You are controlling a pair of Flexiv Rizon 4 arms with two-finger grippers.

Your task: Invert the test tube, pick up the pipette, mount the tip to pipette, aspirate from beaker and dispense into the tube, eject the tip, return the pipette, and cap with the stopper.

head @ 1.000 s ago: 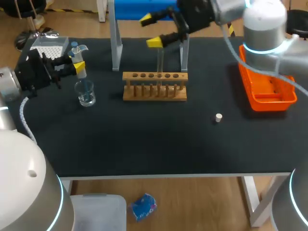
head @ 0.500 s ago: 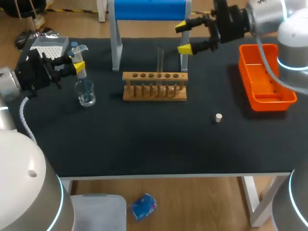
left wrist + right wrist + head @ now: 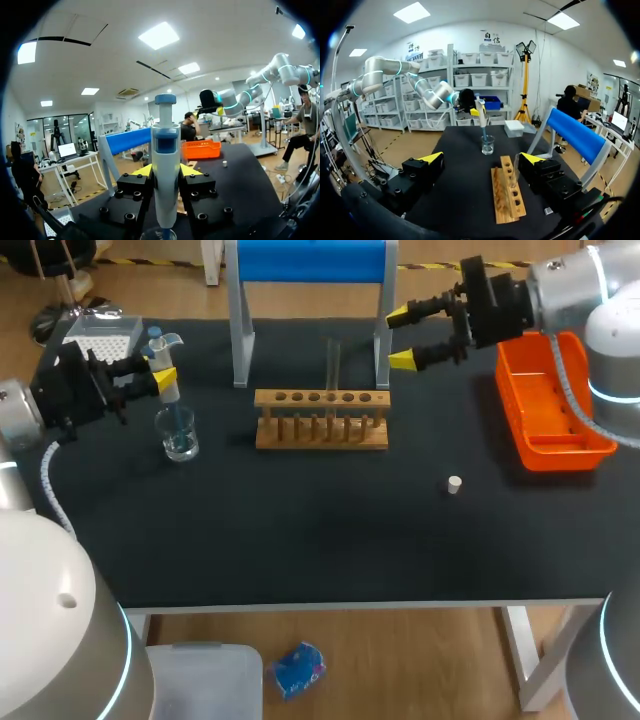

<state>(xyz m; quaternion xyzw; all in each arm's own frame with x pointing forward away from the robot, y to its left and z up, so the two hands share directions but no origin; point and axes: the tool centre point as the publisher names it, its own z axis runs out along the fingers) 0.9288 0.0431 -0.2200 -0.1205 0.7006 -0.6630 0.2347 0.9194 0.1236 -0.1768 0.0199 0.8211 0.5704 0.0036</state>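
Note:
My left gripper (image 3: 158, 373) is shut on the white and blue pipette (image 3: 163, 370), held upright over the glass beaker (image 3: 179, 435); its tip reaches down into the beaker. In the left wrist view the pipette (image 3: 165, 175) stands between the fingers of the left gripper (image 3: 165, 171). A clear test tube (image 3: 333, 365) stands upright in the wooden rack (image 3: 320, 422). My right gripper (image 3: 404, 337) hangs open and empty, right of the tube, near the stand's right leg. From the right wrist the right gripper (image 3: 481, 158) faces the rack (image 3: 509, 196), beaker (image 3: 488, 145) and pipette (image 3: 481, 116). A small stopper (image 3: 454, 484) lies on the mat.
A blue-topped stand (image 3: 310, 260) straddles the back of the table behind the rack. An orange tray (image 3: 556, 445) sits at the right edge. A tip box (image 3: 100, 335) is at the back left corner, behind my left gripper.
My right gripper has swung right, from above the rack and tube to beside the stand's right leg, still open. The left arm and pipette have not moved.

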